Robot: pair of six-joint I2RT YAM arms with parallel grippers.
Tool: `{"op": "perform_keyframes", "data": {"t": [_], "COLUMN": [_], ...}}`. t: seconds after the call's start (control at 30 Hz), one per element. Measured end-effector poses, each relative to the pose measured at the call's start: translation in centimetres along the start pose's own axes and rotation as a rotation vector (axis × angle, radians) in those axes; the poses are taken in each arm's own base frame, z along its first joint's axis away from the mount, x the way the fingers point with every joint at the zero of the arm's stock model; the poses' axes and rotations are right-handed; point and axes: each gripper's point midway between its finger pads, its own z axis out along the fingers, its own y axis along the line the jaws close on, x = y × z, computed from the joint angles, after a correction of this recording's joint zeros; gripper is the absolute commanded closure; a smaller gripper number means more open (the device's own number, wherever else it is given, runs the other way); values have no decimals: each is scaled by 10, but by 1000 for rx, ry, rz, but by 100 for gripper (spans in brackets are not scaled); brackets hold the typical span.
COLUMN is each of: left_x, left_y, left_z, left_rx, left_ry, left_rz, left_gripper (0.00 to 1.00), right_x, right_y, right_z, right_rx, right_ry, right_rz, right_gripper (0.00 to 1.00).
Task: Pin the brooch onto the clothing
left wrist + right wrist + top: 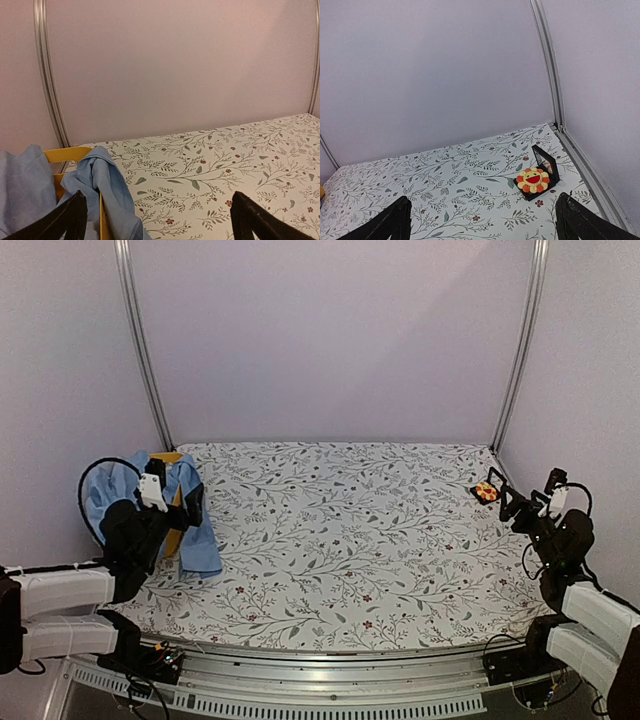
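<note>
Left gripper (157,216) and right gripper (484,215) gape, empty. The shirt (200,540) drapes over a basket (65,154) at the table's (340,540) left edge. The brooch (533,180) sits on a box (547,164) at the far-right corner. Tugging the shirt may topple the basket.

A light blue cloth shirt (105,180) lies draped over the yellow plastic basket (67,153), so only a strip of the basket's rim shows. Both run off the left wrist view's lower edge. From above, the black left arm (130,535) covers the shirt's middle. Across the table from the basket, the small round flower-shaped brooch (486,491) shows orange and yellow petals. Its back stays hidden.
</note>
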Motion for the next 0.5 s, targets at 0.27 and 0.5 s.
{"op": "perform_keyframes", "data": {"t": [0.27,0.5], "left_x": [-77,-111], "left_y": [37,191], "left_z": [31,61], "left_rx": [-180,-578], "left_ry": [-7,118], "left_rz": [-155,-306], "left_gripper": [0,0], "right_x": [-18,-62], "right_y": [-21,20], "right_z": [-5,9], "right_rx": [118,-62], "right_ry": [-99,-99], "right_rz": [210,231], "right_gripper": [1,1]}}
